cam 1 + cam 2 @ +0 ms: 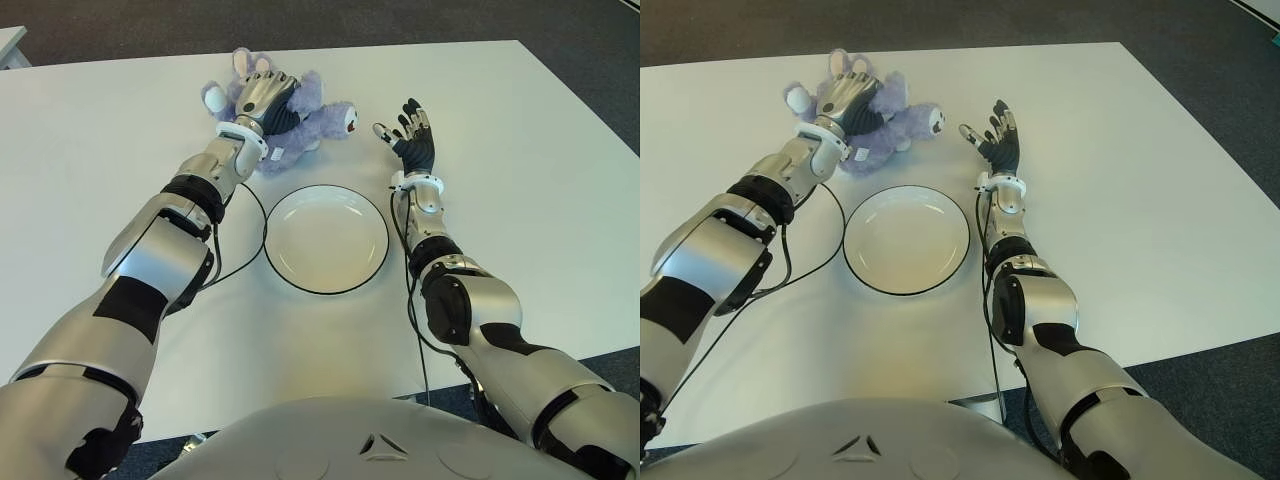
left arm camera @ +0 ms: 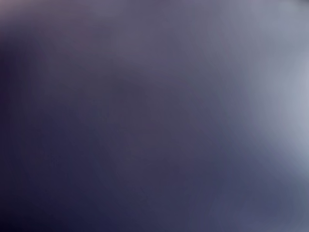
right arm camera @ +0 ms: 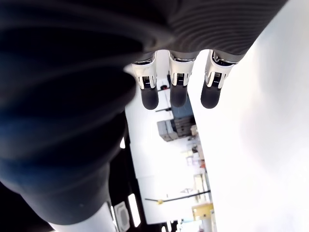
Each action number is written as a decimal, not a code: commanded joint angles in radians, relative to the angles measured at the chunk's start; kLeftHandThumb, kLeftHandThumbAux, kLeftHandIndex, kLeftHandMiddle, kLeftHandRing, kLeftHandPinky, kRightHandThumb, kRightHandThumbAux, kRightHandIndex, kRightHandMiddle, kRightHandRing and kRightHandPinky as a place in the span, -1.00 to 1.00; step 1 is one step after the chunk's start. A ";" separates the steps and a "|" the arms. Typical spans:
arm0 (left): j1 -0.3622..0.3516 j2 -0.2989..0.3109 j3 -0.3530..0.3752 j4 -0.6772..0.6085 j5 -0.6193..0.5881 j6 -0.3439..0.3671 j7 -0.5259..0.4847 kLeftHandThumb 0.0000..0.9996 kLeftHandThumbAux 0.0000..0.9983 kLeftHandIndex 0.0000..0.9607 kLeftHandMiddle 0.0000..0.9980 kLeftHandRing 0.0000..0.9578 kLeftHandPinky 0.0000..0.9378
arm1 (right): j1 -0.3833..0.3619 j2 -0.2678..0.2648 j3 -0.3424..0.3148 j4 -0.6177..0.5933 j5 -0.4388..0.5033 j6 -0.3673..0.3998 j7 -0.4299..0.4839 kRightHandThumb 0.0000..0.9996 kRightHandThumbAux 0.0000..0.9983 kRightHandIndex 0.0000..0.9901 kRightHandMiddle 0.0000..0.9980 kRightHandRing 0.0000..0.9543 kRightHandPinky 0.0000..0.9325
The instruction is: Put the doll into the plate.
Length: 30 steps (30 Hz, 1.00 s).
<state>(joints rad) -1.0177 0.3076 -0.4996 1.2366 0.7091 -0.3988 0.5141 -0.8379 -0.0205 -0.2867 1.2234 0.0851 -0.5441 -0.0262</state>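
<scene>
A purple plush doll (image 1: 312, 108) lies on the white table (image 1: 520, 180) at the back, just beyond the white, black-rimmed plate (image 1: 326, 240). My left hand (image 1: 262, 97) lies on top of the doll with its fingers curled over the body; the left wrist view shows nothing but purple plush from very close. The doll touches the table, apart from the plate. To the right of the doll my right hand (image 1: 412, 135) stands upright with its fingers (image 3: 178, 89) spread and nothing in them.
A thin black cable (image 1: 252, 205) loops over the table from my left forearm past the plate's left rim. Dark carpet (image 1: 600, 60) borders the table at the right and the back.
</scene>
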 commanded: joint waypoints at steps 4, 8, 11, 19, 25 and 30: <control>0.009 0.001 0.005 0.023 -0.007 0.004 -0.007 0.61 0.32 0.56 0.66 0.71 0.68 | 0.045 0.012 -0.002 0.024 0.011 0.008 0.004 -0.74 0.82 -0.86 -0.90 -0.91 -0.84; 0.011 0.001 0.019 0.021 -0.021 -0.003 -0.022 0.64 0.31 0.55 0.65 0.71 0.69 | 0.045 0.010 -0.001 0.024 0.010 0.010 0.005 -0.76 0.81 -0.86 -0.90 -0.92 -0.84; 0.011 0.000 0.021 0.021 -0.024 -0.005 -0.022 0.65 0.31 0.56 0.66 0.71 0.70 | 0.045 0.009 -0.001 0.025 0.009 0.011 0.006 -0.76 0.81 -0.87 -0.91 -0.92 -0.85; 0.013 0.012 0.025 0.013 -0.029 -0.021 -0.007 0.70 0.33 0.59 0.68 0.73 0.72 | 0.045 0.009 0.000 0.026 0.008 0.013 0.004 -0.77 0.80 -0.88 -0.91 -0.92 -0.84; 0.013 0.019 0.024 0.008 -0.024 -0.020 0.012 0.68 0.32 0.58 0.68 0.73 0.71 | 0.046 0.010 -0.002 0.027 0.010 0.013 0.004 -0.78 0.81 -0.87 -0.90 -0.92 -0.83; 0.016 0.029 0.028 -0.004 -0.027 -0.023 0.015 0.60 0.31 0.54 0.65 0.71 0.69 | 0.046 0.011 -0.002 0.028 0.009 0.011 0.001 -0.77 0.82 -0.87 -0.89 -0.91 -0.84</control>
<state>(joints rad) -1.0173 0.3155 -0.4799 1.2366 0.6843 -0.4231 0.5164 -0.8378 -0.0225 -0.2860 1.2236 0.0833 -0.5440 -0.0223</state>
